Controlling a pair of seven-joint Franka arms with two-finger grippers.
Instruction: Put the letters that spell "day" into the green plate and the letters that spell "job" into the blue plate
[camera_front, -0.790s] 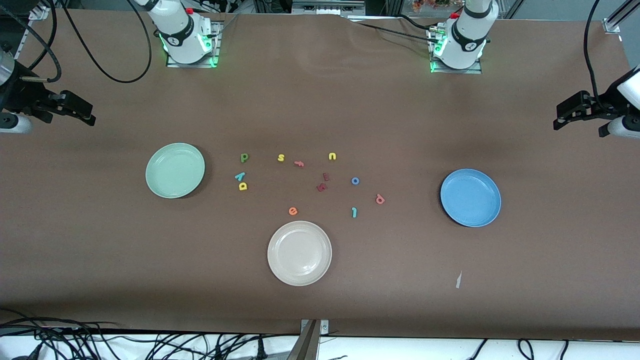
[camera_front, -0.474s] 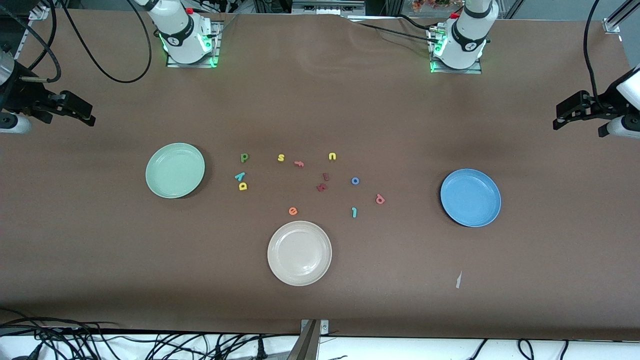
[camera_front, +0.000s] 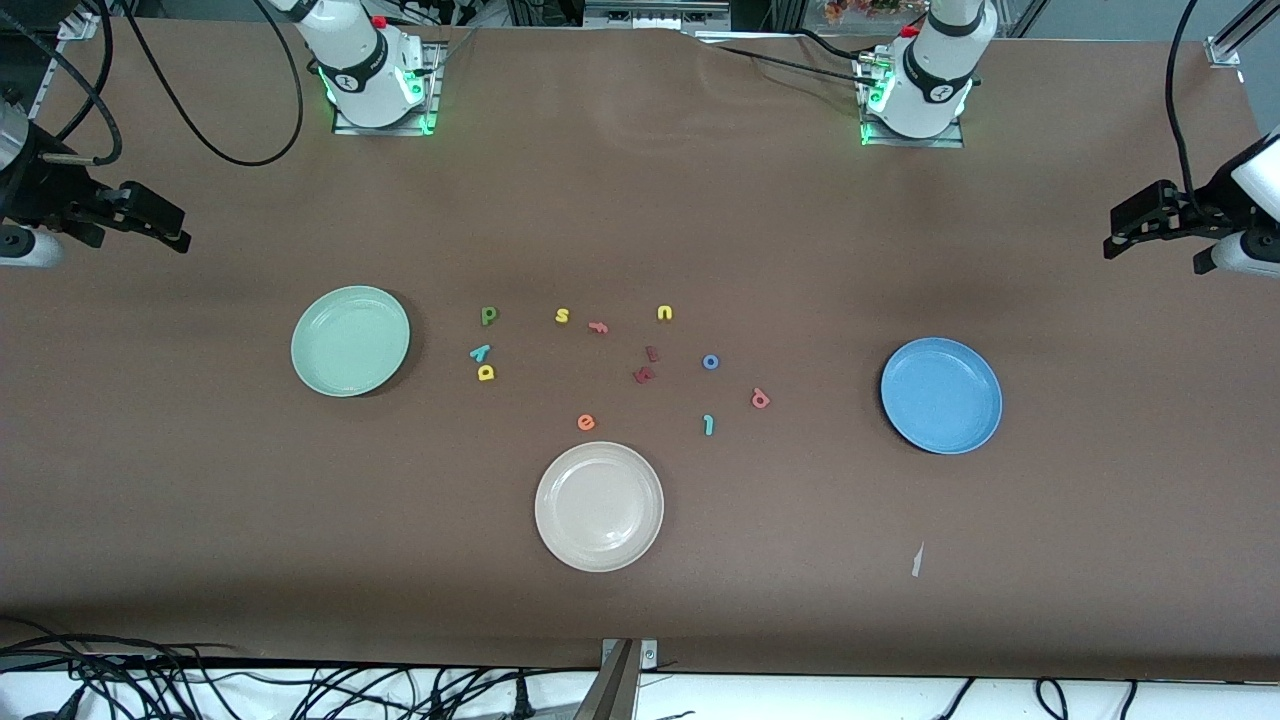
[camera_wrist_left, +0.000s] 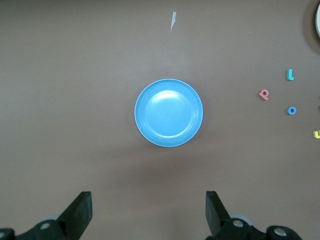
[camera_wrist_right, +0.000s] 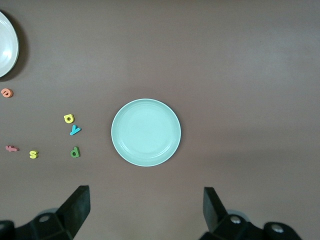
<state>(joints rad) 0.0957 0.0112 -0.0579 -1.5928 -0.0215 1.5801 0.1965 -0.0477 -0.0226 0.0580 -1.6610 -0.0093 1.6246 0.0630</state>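
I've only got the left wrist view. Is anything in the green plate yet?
Observer: No, the green plate holds no letters.
Operator: Where are d, a and y?
Observer: The green d, teal y and yellow a lie on the table beside that plate, toward the table's middle.
Operator: And the right pincer?
Observer: The right pincer hangs open over the table at the right arm's end, holding nothing.

I see a pale mint green plate (camera_front: 350, 341), a medium blue plate (camera_front: 941, 395) and a cream-white plate (camera_front: 599, 506) on my plain brown counter (camera_front: 200, 480); yellow a (camera_front: 486, 373), teal y (camera_front: 481, 352), dark green d (camera_front: 488, 316).
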